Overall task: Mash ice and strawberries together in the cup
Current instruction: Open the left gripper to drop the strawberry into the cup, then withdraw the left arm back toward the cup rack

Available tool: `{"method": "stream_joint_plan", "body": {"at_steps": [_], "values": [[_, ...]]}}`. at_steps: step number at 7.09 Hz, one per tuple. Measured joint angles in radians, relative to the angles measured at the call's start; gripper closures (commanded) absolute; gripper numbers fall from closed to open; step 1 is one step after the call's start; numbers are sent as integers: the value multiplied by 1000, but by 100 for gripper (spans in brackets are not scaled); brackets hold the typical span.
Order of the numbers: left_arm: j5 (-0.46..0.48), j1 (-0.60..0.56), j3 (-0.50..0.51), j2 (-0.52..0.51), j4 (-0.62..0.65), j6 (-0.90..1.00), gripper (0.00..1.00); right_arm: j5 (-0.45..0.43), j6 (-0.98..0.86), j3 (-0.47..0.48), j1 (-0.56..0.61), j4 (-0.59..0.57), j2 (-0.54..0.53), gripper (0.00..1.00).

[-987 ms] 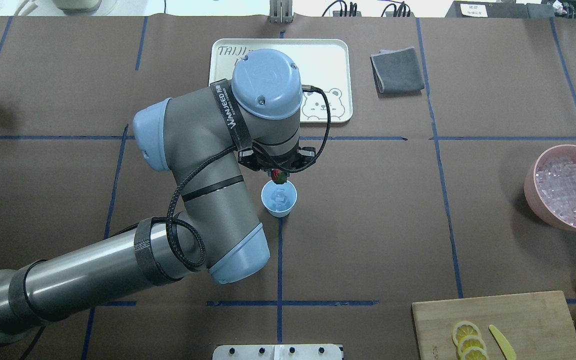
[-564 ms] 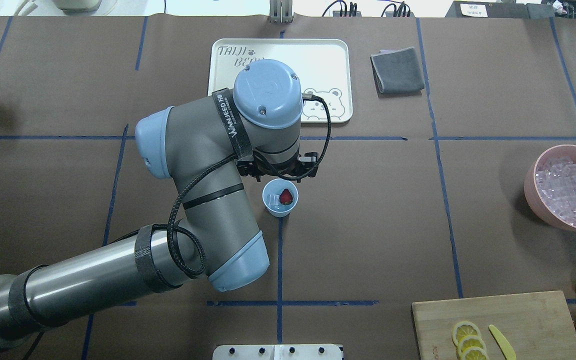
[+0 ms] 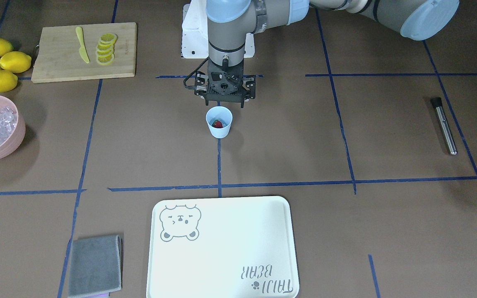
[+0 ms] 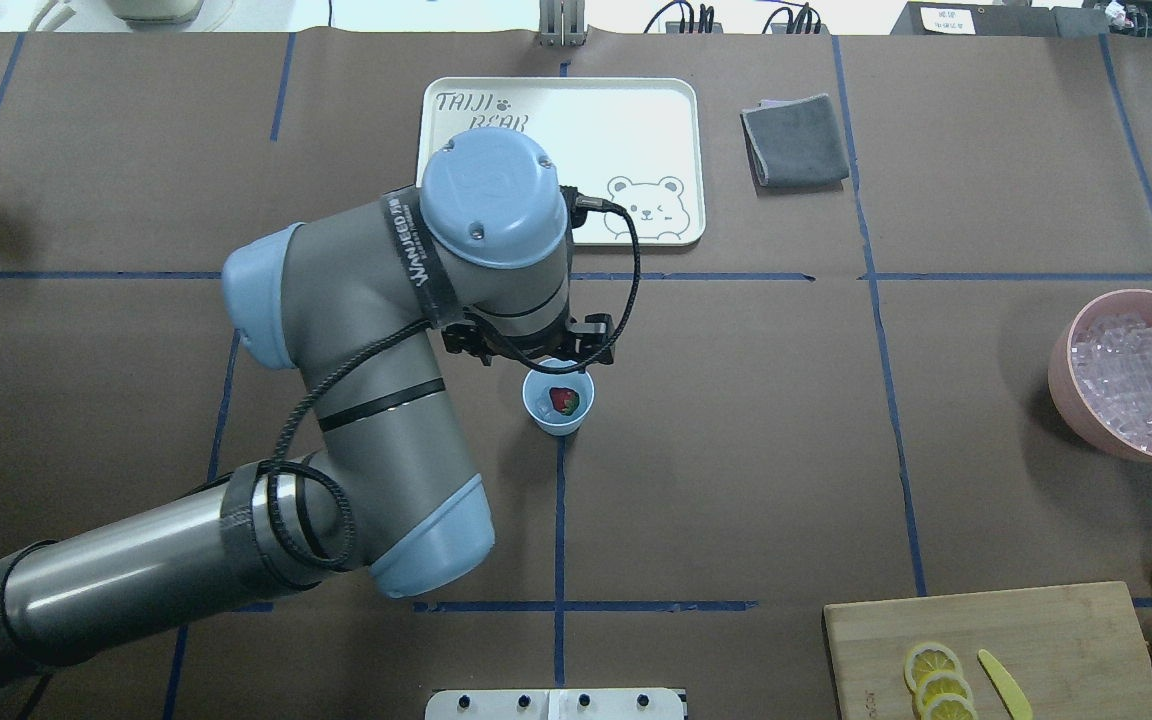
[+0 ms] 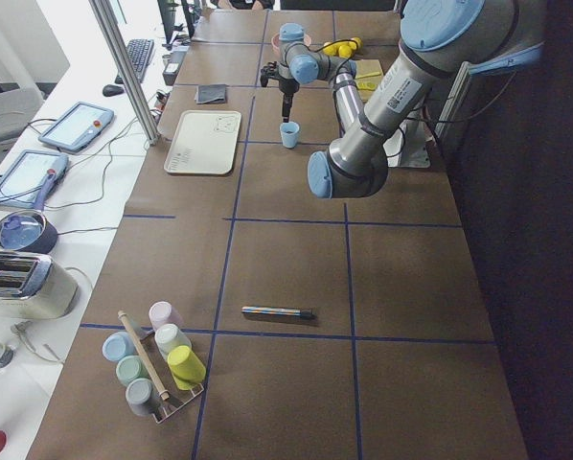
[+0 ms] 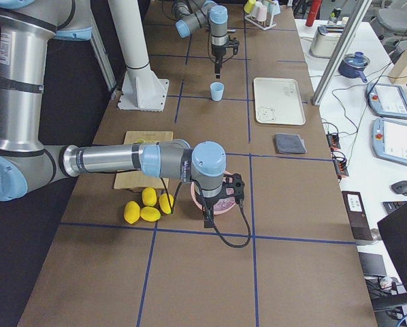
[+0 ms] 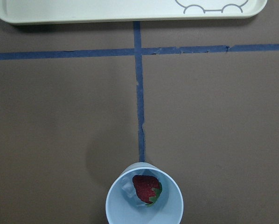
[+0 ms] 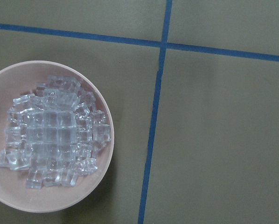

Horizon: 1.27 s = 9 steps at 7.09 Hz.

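The cup (image 4: 558,400) stands upright on a blue tape line near the middle of the table (image 4: 736,450), with the strawberry (image 4: 564,401) lying inside it, green top tilted to one side. The ice (image 7: 128,189) under and beside the berry is only partly visible and hard to count. The left gripper (image 3: 224,104) hangs just above the cup on the robot's side. In the overhead view the wrist hides most of it, but from the front its jaws stand apart with nothing between them. The right gripper (image 6: 210,212) hovers beside the pink bowl (image 4: 1066,385) of ice cubes. It shows only in the side view, with its jaws open. A metal rod (image 3: 444,124) lies well apart from the cup, cut off at the overhead view's left edge.
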Motion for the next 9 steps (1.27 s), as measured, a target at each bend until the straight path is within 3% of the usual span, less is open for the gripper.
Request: {"method": "stream_joint_plan", "body": {"at_steps": [2,4,7,9], "values": [[-78,-124,-155,191,12,187,2,0,0,0,0,0,0,1],[-210,-339,-243,392,6,447,1,0,0,0,0,0,2,1],[-377,-701,-246,622,8,877,1,0,1,1,0,0,4,1],[-446,-866,-187,735,3,1119,1,0,0,1,0,0,4,1]]}}
